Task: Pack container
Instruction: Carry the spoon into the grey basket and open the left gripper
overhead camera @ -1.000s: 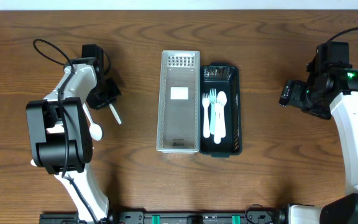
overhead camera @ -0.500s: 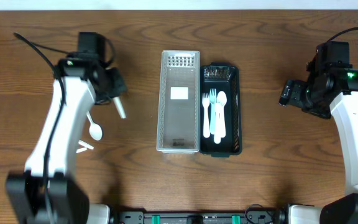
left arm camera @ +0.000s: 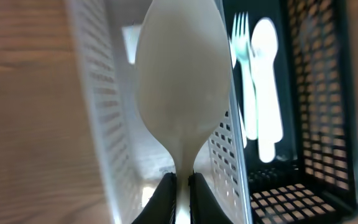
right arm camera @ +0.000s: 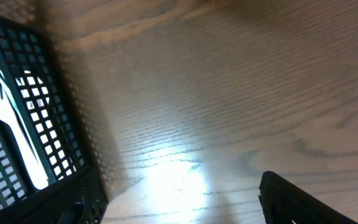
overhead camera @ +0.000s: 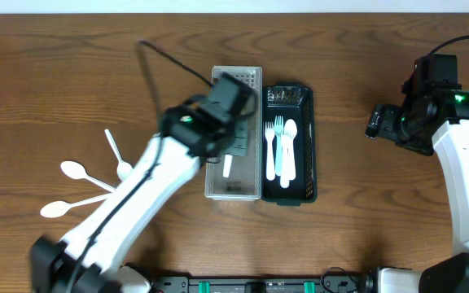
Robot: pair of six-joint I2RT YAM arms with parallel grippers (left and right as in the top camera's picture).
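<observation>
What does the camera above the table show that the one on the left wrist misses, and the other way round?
Only overhead: loose white spoons on the table, and the right gripper off to the right. Only left wrist: the left gripper shut on the handle of the held spoon. Both: the white basket beside the black basket with forks inside.

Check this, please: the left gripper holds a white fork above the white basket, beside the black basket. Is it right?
Not quite. The left gripper holds a white spoon, not a fork; the left wrist view shows its rounded bowl. It is above the white basket, beside the black basket.
</observation>
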